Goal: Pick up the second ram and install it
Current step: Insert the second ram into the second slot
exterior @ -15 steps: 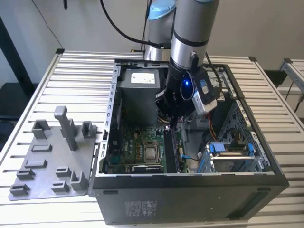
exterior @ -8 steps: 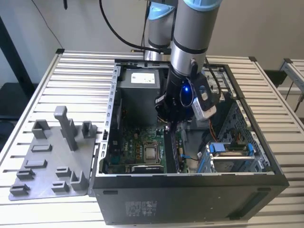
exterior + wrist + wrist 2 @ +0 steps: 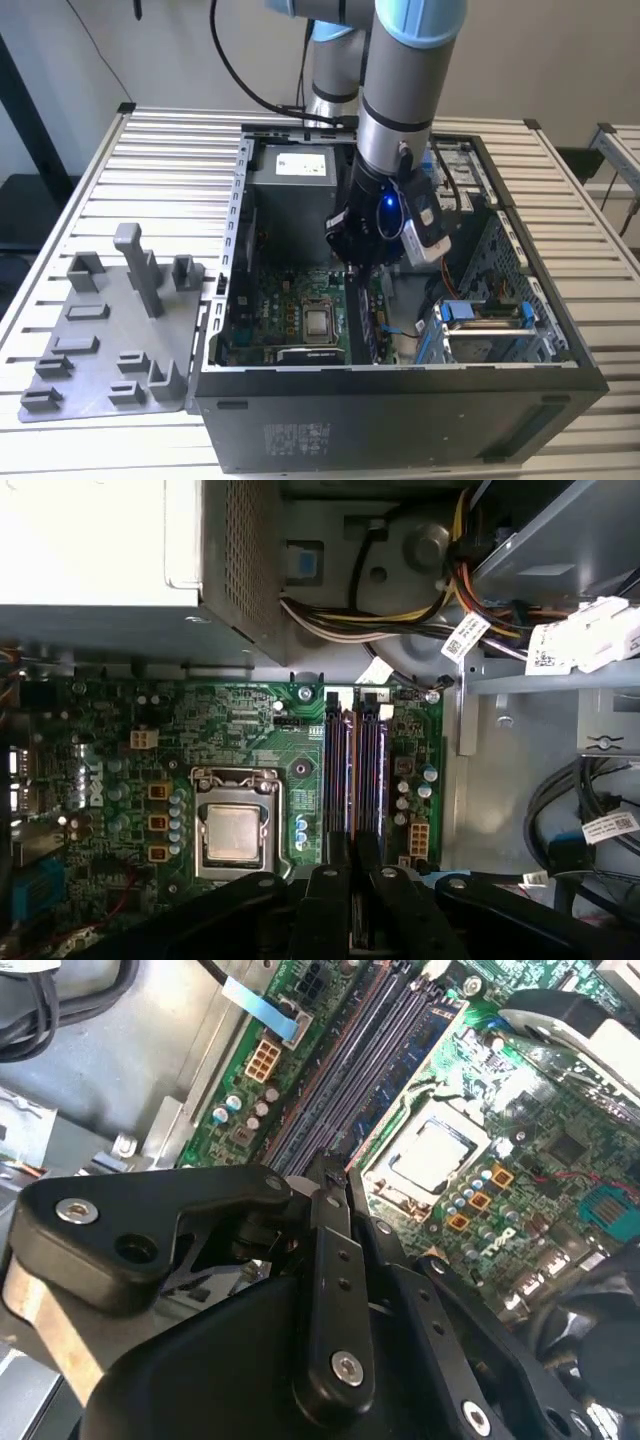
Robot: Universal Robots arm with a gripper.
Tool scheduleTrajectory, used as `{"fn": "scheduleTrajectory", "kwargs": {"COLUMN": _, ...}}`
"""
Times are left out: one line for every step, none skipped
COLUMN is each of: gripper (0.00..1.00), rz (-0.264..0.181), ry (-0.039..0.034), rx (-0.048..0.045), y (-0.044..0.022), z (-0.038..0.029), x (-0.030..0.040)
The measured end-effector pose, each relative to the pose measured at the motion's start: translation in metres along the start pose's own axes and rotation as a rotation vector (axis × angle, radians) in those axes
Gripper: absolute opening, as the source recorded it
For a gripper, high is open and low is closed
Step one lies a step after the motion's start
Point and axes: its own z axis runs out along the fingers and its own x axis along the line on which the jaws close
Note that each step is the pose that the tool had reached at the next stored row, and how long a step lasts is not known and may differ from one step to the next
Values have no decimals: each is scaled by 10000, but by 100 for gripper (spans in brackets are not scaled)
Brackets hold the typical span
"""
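1. hovering inside the open computer case (image 3: 400, 430): the gripper (image 3: 355, 875) is low over the motherboard (image 3: 250, 730), over the middle of the ram slots (image 3: 352, 770).
2. fingers (image 3: 325, 910) are drawn in tight with a narrow gap. a thin strip sits edge-on in that gap in the first wrist view. i read it as the second ram (image 3: 356, 930), so they are clamped on it. that is a judgement, since little of the stick shows.
3. where the stick is: between the fingers, not on the grey tray (image 3: 100, 340), which lies outside the case and well apart from the fingers.
4. key relation: the slots run straight out ahead of the fingertips in the first wrist view, and the strip's long axis looks parallel to them. the gap between the fingers lines up with the slot bank, roughly on the divide between the two slot pairs.
5. which slot it sits over, and whether the edge already touches a slot, i can't tell.
6. beside the fingers: the cpu socket (image 3: 235, 830) lies just to one side of the slots. a small white connector (image 3: 418, 836) lies close on the other side.
7. in the second wrist view the finger linkage (image 3: 335, 1290) points down along the same slot rows (image 3: 345, 1070), so alignment looks consistent across both wrist views.
8. single arm (image 3: 400, 90), so there is no nearer-hand question.
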Motion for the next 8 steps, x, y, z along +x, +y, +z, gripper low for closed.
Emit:
{"fn": "scheduleTrajectory", "kwargs": {"gripper": 14, "rz": 0, "ry": 0, "rx": -1, "y": 0, "z": 19, "x": 0}}
{"fn": "scheduleTrajectory", "kwargs": {"gripper": 14, "rz": 0, "ry": 0, "rx": 0, "y": -1, "z": 37, "x": 1}}
{"fn": "scheduleTrajectory", "kwargs": {"gripper": 14, "rz": 3, "ry": 0, "rx": 0, "y": -1, "z": 55, "x": 5}}
{"fn": "scheduleTrajectory", "kwargs": {"gripper": 14, "rz": 6, "ry": 0, "rx": -1, "y": -1, "z": 73, "x": 8}}
{"fn": "scheduleTrajectory", "kwargs": {"gripper": 14, "rz": 11, "ry": 0, "rx": -1, "y": -1, "z": 91, "x": 11}}
{"fn": "scheduleTrajectory", "kwargs": {"gripper": 14, "rz": 21, "ry": 0, "rx": -1, "y": -1, "z": 111, "x": 16}}
{"fn": "scheduleTrajectory", "kwargs": {"gripper": 14, "rz": 39, "ry": 0, "rx": -1, "y": -2, "z": 128, "x": 27}}
{"fn": "scheduleTrajectory", "kwargs": {"gripper": 14, "rz": 66, "ry": -1, "rx": -2, "y": -2, "z": 144, "x": 38}}
